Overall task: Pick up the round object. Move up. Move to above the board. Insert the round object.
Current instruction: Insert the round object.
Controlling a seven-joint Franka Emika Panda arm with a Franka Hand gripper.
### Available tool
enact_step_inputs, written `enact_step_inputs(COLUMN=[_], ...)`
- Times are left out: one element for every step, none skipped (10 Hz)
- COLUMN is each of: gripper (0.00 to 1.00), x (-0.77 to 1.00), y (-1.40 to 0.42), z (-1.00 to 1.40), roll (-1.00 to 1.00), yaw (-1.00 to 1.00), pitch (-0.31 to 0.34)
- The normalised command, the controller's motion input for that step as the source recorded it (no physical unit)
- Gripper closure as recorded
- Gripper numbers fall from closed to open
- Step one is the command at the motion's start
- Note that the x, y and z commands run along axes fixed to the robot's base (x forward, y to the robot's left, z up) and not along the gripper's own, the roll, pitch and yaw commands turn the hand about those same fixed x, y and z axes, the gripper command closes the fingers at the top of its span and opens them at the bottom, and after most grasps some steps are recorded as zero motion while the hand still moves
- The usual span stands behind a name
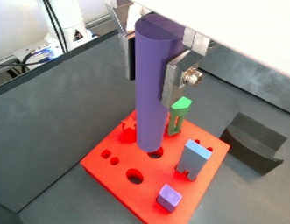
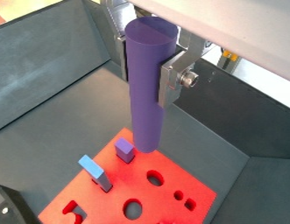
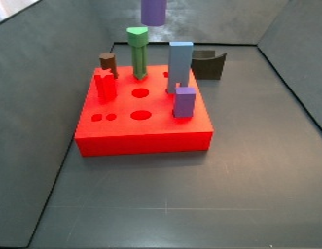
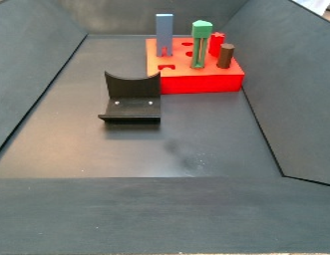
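End effector [image 1: 159,54] pinching purple round object [image 1: 151,87] – upright, above red board [image 1: 123,185] w/ pegs

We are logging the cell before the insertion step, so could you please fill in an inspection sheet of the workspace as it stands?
Surface: dark grey floor with raised walls; faint smudges, no spills seen.
Job's things: the round object, a purple cylinder, is upright above the board, its lower end not yet in a hole.
Clutter: seated in the board are a green peg, a light-blue peg, a short purple block, a red peg and a dark brown peg.
Gripper: the gripper is above the board, its silver plates shut on the round object.
Fixture: the fixture stands on the floor beside the board.
Cables: dark cables lie outside the wall.
Surroundings: a white robot base outside the wall.
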Motion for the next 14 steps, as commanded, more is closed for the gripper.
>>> enact_step_inputs(gripper=[1.00,1.00,1.00,1.00,1.00,1.00,1.00,1.00,1.00,1.00,1.00,1.00,1.00,1.00], x=[-0.07,-0.07,-0.09,-0.18,-0.26,-0.28,-0.26,-0.23,-0.16,-0.14,-0.18,-0.10,0.00,0.00], y=[0.47,0.47,0.37,0.29,0.21,0.18,0.16,0.15,0.17,0.14,0.13,0.11,0.06,0.01], z=[-0.40,-0.44,-0.48,-0.66,-0.75,-0.77,-0.81,-0.81,-0.72,-0.52,-0.39,-0.35,-0.31,-0.30], roll=[0.00,0.00,0.00,0.05,0.10,0.11,0.09,0.08,0.00,-0.02,0.00,0.00,-0.01,-0.03], yaw=[0.00,0.00,0.00,0.00,0.00,0.00,0.00,0.00,0.00,0.00,0.00,0.00,0.00,0.00], pitch=[-0.004,0.000,-0.026,-0.106,-0.163,-0.171,-0.204,-0.214,-0.244,-0.307,-0.240,-0.187,-0.193,-0.190])
